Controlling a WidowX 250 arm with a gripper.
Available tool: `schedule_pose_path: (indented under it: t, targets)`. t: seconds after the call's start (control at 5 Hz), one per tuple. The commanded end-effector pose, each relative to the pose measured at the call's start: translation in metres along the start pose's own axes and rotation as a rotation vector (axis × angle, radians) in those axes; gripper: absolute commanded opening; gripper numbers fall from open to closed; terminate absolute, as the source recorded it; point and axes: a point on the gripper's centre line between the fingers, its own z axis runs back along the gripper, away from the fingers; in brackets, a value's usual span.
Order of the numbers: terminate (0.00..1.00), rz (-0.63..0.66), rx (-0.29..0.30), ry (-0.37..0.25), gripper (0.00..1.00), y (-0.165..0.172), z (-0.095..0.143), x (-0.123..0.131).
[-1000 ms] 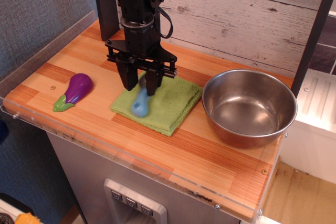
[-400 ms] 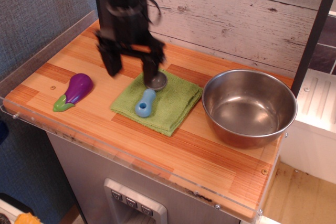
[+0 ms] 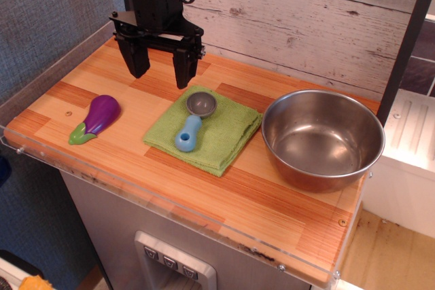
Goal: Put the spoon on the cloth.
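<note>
The spoon (image 3: 192, 124), with a light-blue handle and a small round grey bowl, lies on the light green cloth (image 3: 224, 137) in the middle of the wooden counter. Its bowl points to the back, its handle to the front. My gripper (image 3: 160, 73) hangs open and empty above the counter, behind and to the left of the cloth. Its two black fingers (image 3: 184, 71) stand wide apart and touch nothing.
A purple toy eggplant (image 3: 97, 117) lies at the left of the counter. A large steel bowl (image 3: 322, 137) stands right of the cloth. A clear plastic rim (image 3: 136, 195) runs along the front edge. A plank wall stands behind.
My gripper was down over the spoon on the cloth. It has let go, risen and moved back to the left. The spoon stays on the cloth.
</note>
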Motion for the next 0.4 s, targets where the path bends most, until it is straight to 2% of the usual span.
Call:
schedule_pose_path:
  t: [0.0,0.2]
  targets:
    - [0.0,-0.072,-0.012,-0.006,1.0,0.0031,0.0109,0.0067]
    - [1.0,-0.072,-0.012,-0.006,1.0,0.0031,0.0109,0.0067]
